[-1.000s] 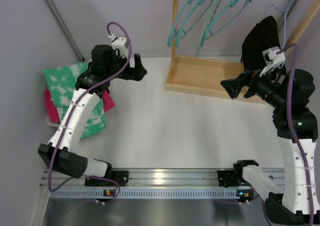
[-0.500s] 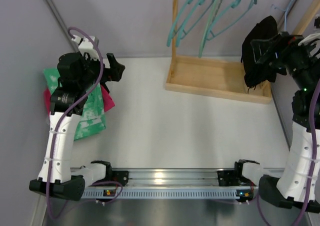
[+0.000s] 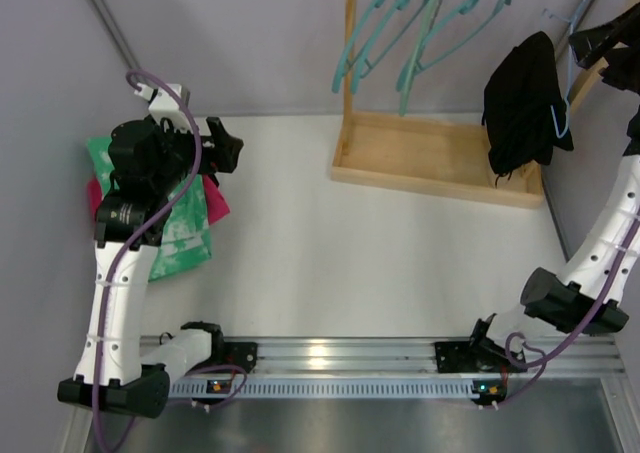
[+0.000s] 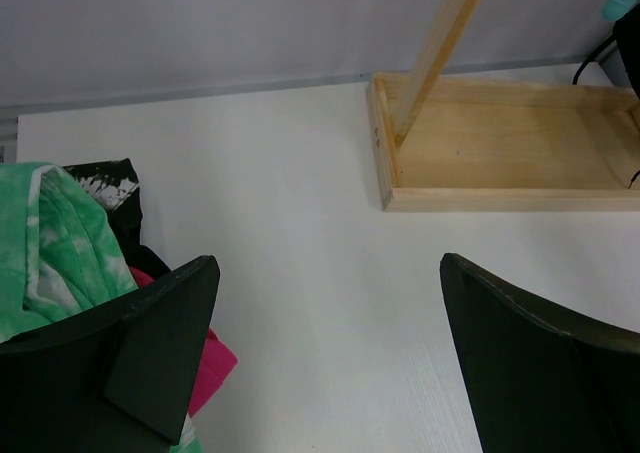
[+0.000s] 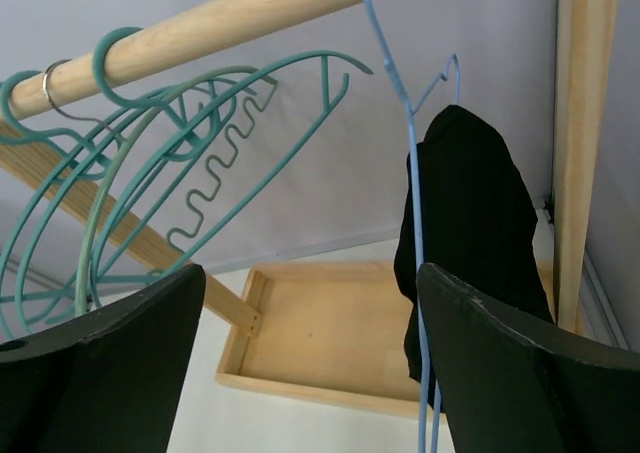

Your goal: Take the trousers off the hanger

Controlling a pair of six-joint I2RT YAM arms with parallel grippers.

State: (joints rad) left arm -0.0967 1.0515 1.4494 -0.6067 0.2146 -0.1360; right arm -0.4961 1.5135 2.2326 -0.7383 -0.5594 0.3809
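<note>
The black trousers (image 3: 520,103) hang draped over the thin light-blue wire hanger (image 3: 562,125) at the right end of the wooden rack. In the right wrist view the trousers (image 5: 465,213) hang just behind the hanger's wire (image 5: 411,163), whose hook is over the wooden rod (image 5: 250,18). My right gripper (image 5: 310,273) is open, high up beside the rod, with the wire running down along the inner edge of its right finger; I cannot tell if they touch. It shows at the top right (image 3: 598,39). My left gripper (image 4: 328,263) is open and holds nothing, above the table far left (image 3: 225,145).
Several teal plastic hangers (image 3: 420,28) hang on the rod left of the trousers. The rack's wooden tray base (image 3: 400,158) lies below. A green-and-white cloth (image 3: 140,188) and a pink cloth (image 3: 215,203) lie heaped at the table's left edge.
My right arm has swung up from beside the trousers to the rod at the top right. My left arm has pulled back left over the heaped cloths.
</note>
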